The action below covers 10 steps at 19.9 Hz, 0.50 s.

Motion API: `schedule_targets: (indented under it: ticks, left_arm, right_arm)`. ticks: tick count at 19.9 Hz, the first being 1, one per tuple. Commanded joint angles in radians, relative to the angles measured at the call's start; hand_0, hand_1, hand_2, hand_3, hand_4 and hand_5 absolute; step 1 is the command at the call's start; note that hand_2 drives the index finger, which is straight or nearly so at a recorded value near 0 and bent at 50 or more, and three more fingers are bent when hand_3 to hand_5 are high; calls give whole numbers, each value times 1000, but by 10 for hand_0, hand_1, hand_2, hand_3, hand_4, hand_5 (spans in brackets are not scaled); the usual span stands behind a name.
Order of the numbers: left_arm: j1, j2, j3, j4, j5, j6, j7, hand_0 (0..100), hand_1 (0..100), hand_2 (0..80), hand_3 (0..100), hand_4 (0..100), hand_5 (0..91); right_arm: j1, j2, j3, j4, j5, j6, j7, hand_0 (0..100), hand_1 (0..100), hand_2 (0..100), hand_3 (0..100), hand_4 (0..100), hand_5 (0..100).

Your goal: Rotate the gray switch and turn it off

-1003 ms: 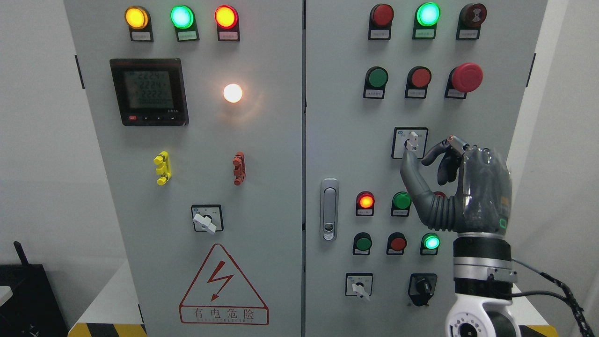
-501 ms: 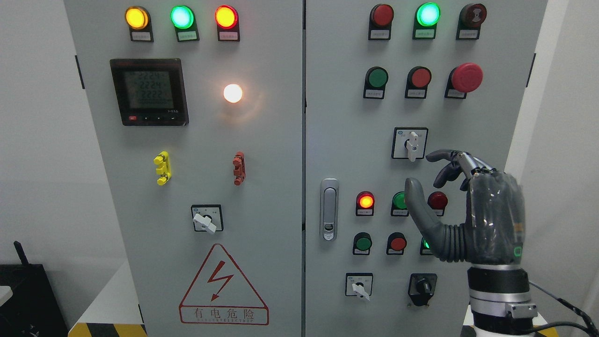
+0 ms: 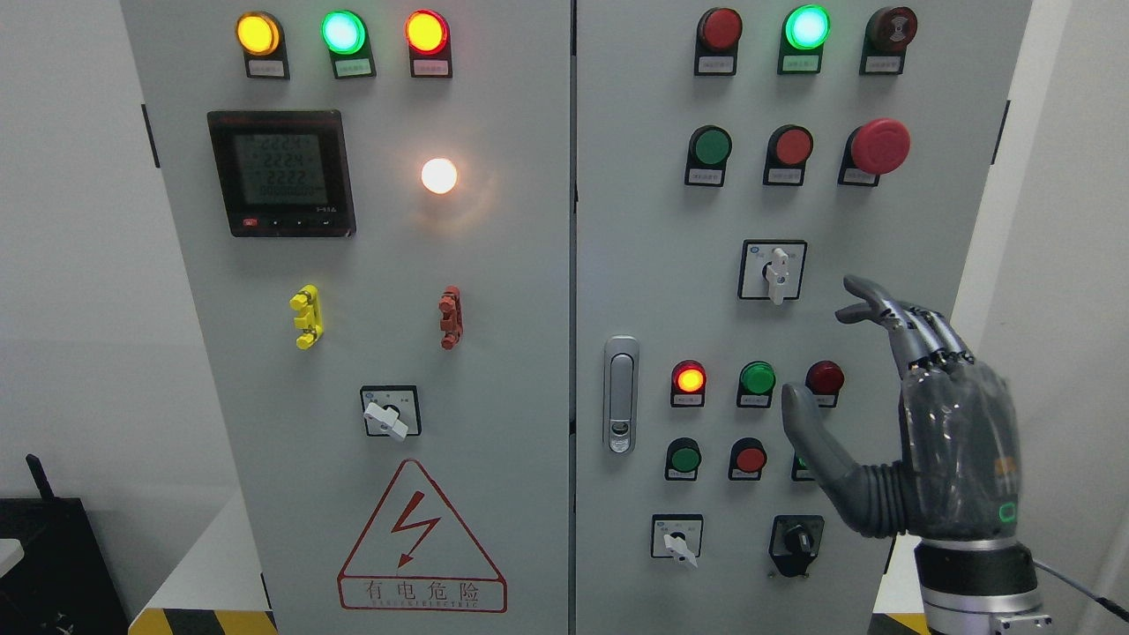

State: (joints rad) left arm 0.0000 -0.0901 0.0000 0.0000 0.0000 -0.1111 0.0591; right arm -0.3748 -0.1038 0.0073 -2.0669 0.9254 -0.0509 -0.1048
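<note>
Right hand [image 3: 917, 441] hanging open w/ fingers [image 3: 873, 300] spread wide, gripping nothing, sitting low-right of the gray switch [image 3: 776, 274] and clear of it, switch handle pointing straight down on the right cabinet door [image 3: 635, 291], thumb overlapping a green light near the bottom row.

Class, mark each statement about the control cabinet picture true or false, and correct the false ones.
1. The right robot hand grips the gray switch. False: it is open, lower right of the switch, apart from it.
2. The gray switch's handle points straight down. True.
3. The big red mushroom button sits on the left door. False: it is on the right door, upper right.
4. A white lamp glows right of the meter. True.
5. The warning triangle is on the right door. False: it is on the left door, low down.
</note>
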Motion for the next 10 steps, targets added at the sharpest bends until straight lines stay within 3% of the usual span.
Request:
schedule_targets:
  ticks: [1, 10]
  left_arm:
    - [-9, 0, 8, -25, 20, -1, -1, 120, 389, 0, 0, 0, 0]
    - [-9, 1, 8, -25, 20, -1, -1, 120, 389, 0, 0, 0, 0]
  right_arm:
    - [20, -88, 6, -19, -2, -3, -26, 294, 174, 143, 103, 0, 0]
    - [30, -76, 10, -19, 0, -15, -27, 280, 185, 136, 114, 4, 0]
